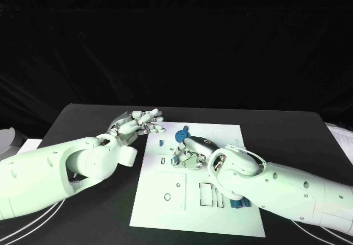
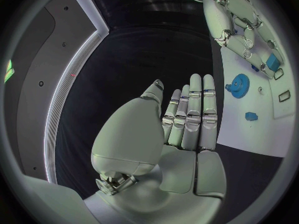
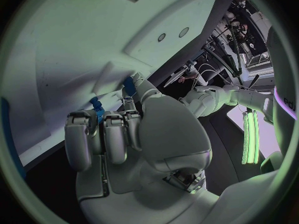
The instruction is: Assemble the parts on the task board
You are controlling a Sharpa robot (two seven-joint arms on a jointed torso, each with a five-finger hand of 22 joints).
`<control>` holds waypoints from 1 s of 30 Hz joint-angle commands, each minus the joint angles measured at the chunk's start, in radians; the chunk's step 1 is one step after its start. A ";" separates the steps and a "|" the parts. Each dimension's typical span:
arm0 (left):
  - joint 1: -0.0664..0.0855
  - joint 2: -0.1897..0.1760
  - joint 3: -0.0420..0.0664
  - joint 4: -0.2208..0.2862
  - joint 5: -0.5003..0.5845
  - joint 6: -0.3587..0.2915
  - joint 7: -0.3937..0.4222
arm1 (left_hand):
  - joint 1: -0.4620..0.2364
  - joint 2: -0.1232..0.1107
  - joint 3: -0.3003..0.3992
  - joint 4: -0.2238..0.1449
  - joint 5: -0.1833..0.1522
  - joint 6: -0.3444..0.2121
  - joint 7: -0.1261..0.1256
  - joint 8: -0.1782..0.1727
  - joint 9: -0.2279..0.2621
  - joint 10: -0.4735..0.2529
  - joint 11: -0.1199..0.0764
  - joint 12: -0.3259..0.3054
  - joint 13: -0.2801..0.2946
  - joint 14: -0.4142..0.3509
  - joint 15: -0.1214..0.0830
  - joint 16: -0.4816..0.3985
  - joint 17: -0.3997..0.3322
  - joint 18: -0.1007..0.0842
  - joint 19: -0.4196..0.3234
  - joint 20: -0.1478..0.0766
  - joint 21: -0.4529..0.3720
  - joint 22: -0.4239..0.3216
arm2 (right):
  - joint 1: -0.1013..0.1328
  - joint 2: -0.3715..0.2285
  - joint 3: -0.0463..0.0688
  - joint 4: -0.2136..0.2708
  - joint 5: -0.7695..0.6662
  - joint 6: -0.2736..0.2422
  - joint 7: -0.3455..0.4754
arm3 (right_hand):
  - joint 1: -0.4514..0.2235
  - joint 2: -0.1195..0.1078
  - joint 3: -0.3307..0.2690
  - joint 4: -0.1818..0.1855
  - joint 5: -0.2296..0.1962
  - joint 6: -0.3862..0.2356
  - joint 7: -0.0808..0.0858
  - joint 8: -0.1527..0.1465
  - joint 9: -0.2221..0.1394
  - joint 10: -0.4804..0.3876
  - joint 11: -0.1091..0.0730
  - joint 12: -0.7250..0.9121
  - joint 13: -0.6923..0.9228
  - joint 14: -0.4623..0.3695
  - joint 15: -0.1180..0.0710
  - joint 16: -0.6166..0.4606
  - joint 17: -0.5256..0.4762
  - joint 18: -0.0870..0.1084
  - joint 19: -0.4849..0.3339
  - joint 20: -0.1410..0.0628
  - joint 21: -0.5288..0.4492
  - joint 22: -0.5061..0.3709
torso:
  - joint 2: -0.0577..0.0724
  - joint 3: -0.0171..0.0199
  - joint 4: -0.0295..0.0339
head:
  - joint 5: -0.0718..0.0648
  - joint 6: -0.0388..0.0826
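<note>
1. Black table [image 1: 88, 115] carries the white board [image 1: 221, 214], with a blue gear [image 1: 180, 135] near its far edge.
2. Right robot hand [image 1: 190, 153] hovers mid-board, fingers curled around a small blue part [image 3: 96, 104].
3. Left robot hand [image 1: 140, 122] hovers beside the board's far-left corner, fingers straight, holding nothing.

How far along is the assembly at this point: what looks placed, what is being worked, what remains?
Looks placed: a blue gear sits on the task board, with blue parts near its lower right edge. In hand: the right hand is above the board's middle with a small blue part at its fingertips. The left hand hovers open beside the board. How many remain: cannot tell.
</note>
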 commanded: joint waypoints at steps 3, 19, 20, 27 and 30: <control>0.001 0.002 0.001 0.000 0.003 0.024 0.010 | 0.000 0.008 0.001 -0.004 -0.002 -0.007 0.003 -0.002 -0.001 0.001 0.005 -0.006 -0.001 -0.004 0.004 -0.005 0.001 0.011 0.002 0.004 -0.005 -0.002 | -0.003 -0.007 -0.002 0.001 -0.083 0.026 -0.051 | 0.002 0.005 0.003 0.003 0.007 0.038 -0.030 0.001 0.001 0.065 -0.003 0.002 0.200 0.104 -0.008 0.003 0.261 -0.012 0.053 -0.004 0.001 0.151 | 0.000 0.0001 0.0001 | -0.001 -0.003; 0.001 0.002 0.001 -0.001 0.003 0.025 0.009 | 0.000 0.008 0.001 -0.004 -0.002 -0.007 0.003 -0.002 -0.001 0.001 0.005 -0.006 -0.001 -0.004 0.004 -0.005 0.001 0.011 0.002 0.004 -0.005 -0.002 | -0.004 -0.010 -0.002 0.008 -0.102 0.098 -0.068 | -0.012 -0.007 0.004 0.004 -0.006 0.033 -0.026 -0.007 0.000 0.062 -0.001 -0.007 0.196 0.103 -0.007 0.000 0.257 -0.011 0.052 -0.004 -0.002 0.148 | -0.001 -0.0018 -0.0001 | -0.005 -0.007; 0.001 0.002 0.001 -0.001 0.003 0.025 0.009 | 0.000 0.008 0.001 -0.004 -0.002 -0.007 0.003 -0.002 -0.001 0.001 0.005 -0.006 -0.001 -0.004 0.004 -0.005 0.001 0.011 0.002 0.004 -0.005 -0.002 | -0.004 -0.009 -0.002 0.008 -0.102 0.102 -0.070 | -0.017 -0.010 0.002 0.006 -0.010 0.031 -0.025 -0.009 0.000 0.061 0.000 -0.009 0.195 0.102 -0.006 0.000 0.256 -0.011 0.051 -0.004 -0.002 0.147 | -0.001 -0.0021 0.0006 | -0.006 -0.007; 0.001 0.002 0.001 0.000 0.003 0.025 0.009 | 0.000 0.008 0.001 -0.004 -0.002 -0.007 0.003 -0.002 -0.001 0.001 0.005 -0.006 -0.001 -0.004 0.004 -0.005 0.001 0.011 0.002 0.004 -0.005 -0.002 | -0.004 -0.008 -0.002 0.011 -0.120 0.112 -0.082 | -0.053 -0.042 -0.017 0.023 -0.024 0.010 -0.013 -0.028 -0.007 0.053 0.010 -0.028 0.183 0.101 0.002 -0.003 0.251 -0.010 0.049 0.002 -0.005 0.142 | -0.001 -0.0020 0.0020 | -0.010 -0.007; 0.001 0.001 0.001 0.000 0.003 0.025 0.009 | 0.000 0.008 0.001 -0.004 -0.002 -0.007 0.003 -0.002 -0.001 0.001 0.005 -0.006 -0.001 -0.004 0.004 -0.005 0.001 0.011 0.002 0.004 -0.005 -0.002 | -0.004 -0.008 -0.002 0.013 -0.125 0.110 -0.086 | -0.059 -0.049 -0.021 0.027 -0.025 0.003 -0.010 -0.033 -0.009 0.050 0.013 -0.035 0.179 0.101 0.004 -0.003 0.250 -0.010 0.048 0.004 -0.006 0.140 | -0.001 -0.0020 0.0023 | -0.010 -0.008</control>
